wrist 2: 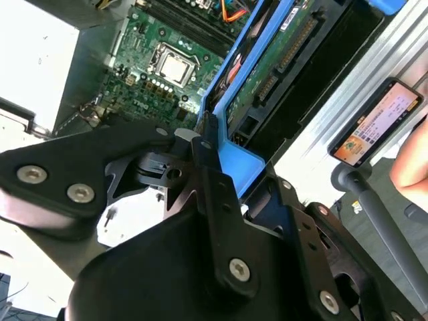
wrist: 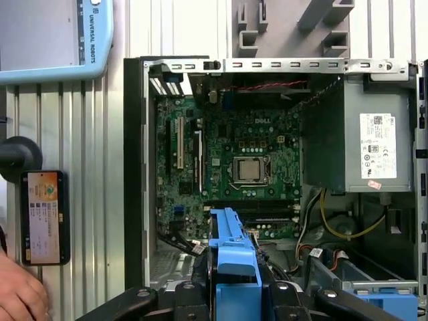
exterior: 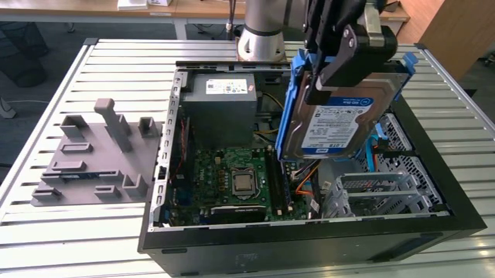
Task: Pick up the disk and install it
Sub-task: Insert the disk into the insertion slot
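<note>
The gripper (exterior: 319, 80) sits nearest, at the upper right of the exterior view. Its black fingers (exterior: 340, 63) pinch the top edge of the disk (exterior: 340, 124), closed on the blue carrier (exterior: 293, 98) that frames it. In the first wrist view they flank that blue frame on both sides. The disk hangs upright and touches nothing else. It is above the open computer case (exterior: 309, 249), over the gap between the green circuit board (exterior: 232, 179) and the metal drive cage (exterior: 379, 188) at centre right.

As I judge it, this carry goes well if I hold the disk plumb, square its carrier to the cage, and steer wide of the orange cables (exterior: 303, 189) beneath. The disk is a silver slab with a white-and-blue label on its face, turned toward the exterior camera.
</note>
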`<state>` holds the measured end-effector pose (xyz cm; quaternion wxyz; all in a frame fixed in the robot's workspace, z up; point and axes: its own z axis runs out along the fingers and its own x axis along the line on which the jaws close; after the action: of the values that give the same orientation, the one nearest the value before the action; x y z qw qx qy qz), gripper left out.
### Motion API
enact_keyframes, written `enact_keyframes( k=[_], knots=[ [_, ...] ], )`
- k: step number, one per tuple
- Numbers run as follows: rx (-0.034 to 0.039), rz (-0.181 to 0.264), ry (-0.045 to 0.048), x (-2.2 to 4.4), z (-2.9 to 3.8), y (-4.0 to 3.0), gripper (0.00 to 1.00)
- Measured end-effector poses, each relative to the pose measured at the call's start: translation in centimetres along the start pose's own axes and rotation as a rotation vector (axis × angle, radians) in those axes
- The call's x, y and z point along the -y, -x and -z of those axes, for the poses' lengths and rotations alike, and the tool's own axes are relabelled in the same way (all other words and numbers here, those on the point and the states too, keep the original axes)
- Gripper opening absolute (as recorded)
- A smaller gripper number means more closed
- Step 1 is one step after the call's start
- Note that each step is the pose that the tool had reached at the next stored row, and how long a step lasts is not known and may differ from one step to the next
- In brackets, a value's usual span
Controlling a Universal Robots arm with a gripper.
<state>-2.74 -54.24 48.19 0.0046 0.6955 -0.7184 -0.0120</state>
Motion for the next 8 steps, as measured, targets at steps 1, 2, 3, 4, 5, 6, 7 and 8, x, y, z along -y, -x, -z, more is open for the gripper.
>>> enact_keyframes(
  k=[1,2,3,4,5,6,7,8],
  knots=[
    [0.0000,0.000,0.0000,0.27,-0.02,-0.08,0.36],
    [0.0000,0.000,0.0000,0.55,-0.03,-0.16,0.36],
    [0.0000,0.000,0.0000,0.83,-0.05,-0.24,0.36],
    [-0.0001,0.000,0.0000,0.98,-0.09,-0.42,0.36],
    [0.0000,0.000,0.0000,1.12,-0.16,-0.58,0.36],
    [0.0000,0.000,0.0000,1.24,-0.22,-0.71,0.36],
    [-0.0001,0.000,0.0000,1.37,-0.28,-0.84,0.36],
    [0.0000,0.000,0.0000,1.51,-0.35,-0.96,0.36]
  ],
)
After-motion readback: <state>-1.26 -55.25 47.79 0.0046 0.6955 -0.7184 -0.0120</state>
